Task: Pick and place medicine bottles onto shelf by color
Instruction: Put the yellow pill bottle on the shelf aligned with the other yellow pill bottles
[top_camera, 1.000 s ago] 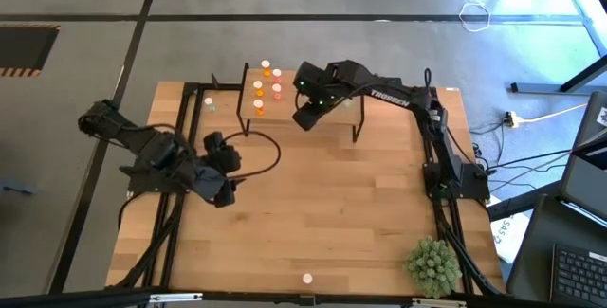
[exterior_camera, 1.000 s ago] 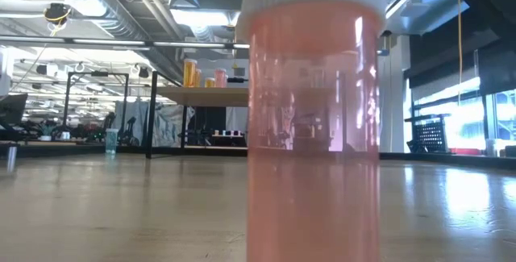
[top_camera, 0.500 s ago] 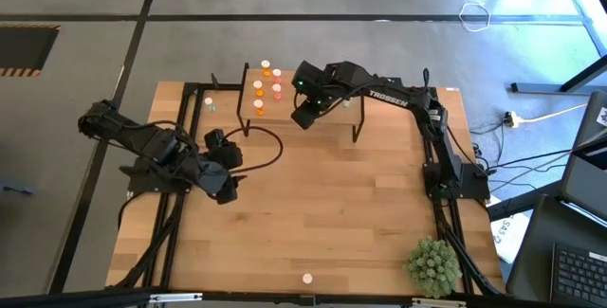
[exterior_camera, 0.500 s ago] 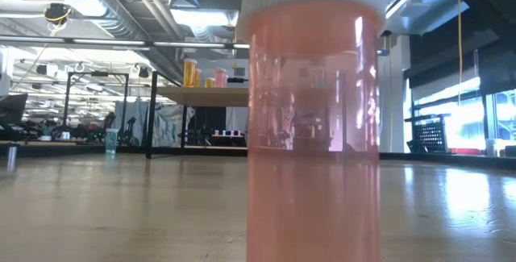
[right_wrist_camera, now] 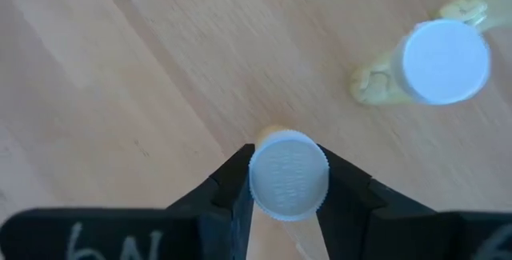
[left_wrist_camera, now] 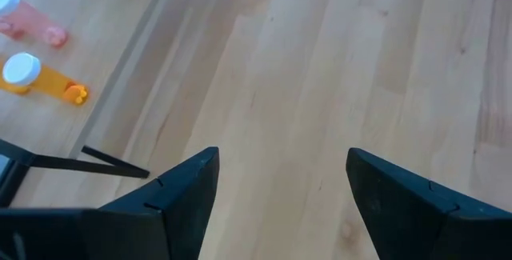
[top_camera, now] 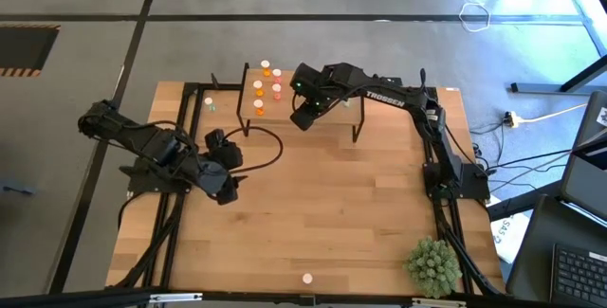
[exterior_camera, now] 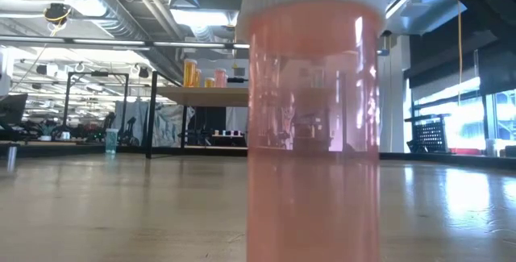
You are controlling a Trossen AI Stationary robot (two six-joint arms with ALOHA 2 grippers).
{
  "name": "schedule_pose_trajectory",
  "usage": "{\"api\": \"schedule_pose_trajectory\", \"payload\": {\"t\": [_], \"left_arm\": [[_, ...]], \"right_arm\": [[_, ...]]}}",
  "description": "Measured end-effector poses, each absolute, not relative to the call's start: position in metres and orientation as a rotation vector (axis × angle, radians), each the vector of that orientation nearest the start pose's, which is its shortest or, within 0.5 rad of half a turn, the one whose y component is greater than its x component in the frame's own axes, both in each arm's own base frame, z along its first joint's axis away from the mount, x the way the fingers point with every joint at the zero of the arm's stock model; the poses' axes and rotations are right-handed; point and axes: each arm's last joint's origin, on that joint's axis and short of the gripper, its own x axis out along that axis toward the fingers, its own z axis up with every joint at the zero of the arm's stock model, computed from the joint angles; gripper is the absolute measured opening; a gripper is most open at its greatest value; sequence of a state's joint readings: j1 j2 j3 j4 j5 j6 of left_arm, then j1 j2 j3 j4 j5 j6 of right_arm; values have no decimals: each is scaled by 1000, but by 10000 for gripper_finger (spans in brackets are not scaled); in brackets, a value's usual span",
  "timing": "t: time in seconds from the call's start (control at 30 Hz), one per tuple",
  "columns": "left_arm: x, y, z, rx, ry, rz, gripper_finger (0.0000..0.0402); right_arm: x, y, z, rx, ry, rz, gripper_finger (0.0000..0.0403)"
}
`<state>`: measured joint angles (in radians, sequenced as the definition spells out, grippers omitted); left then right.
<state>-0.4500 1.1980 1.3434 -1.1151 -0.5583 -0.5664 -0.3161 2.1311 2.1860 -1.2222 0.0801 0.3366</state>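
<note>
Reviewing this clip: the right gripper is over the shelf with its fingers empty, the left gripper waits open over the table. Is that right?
Not quite. The right gripper is not empty: its fingers are shut on a bottle with a white cap, as the right wrist view shows. It is over the shelf, and the left gripper does wait open over the table.

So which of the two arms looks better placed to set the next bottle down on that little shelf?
The right one. Its right gripper is over the shelf, shut on a white-capped bottle, beside a pale yellow bottle. The left gripper is open and empty, off to the shelf's side.
</note>
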Motion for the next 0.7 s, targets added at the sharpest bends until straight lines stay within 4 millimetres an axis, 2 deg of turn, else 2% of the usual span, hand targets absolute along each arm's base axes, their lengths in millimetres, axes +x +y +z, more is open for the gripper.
{"api": "schedule_pose_trajectory", "payload": {"t": [0.27,0.7], "left_arm": [[196,-78,368,-65,778,329,269],[196,-78,368,-64,778,329,269]], "right_arm": [[419,-139,312,436,1080,-529,129],[420,-139,312,414,1078,-516,191]]}}
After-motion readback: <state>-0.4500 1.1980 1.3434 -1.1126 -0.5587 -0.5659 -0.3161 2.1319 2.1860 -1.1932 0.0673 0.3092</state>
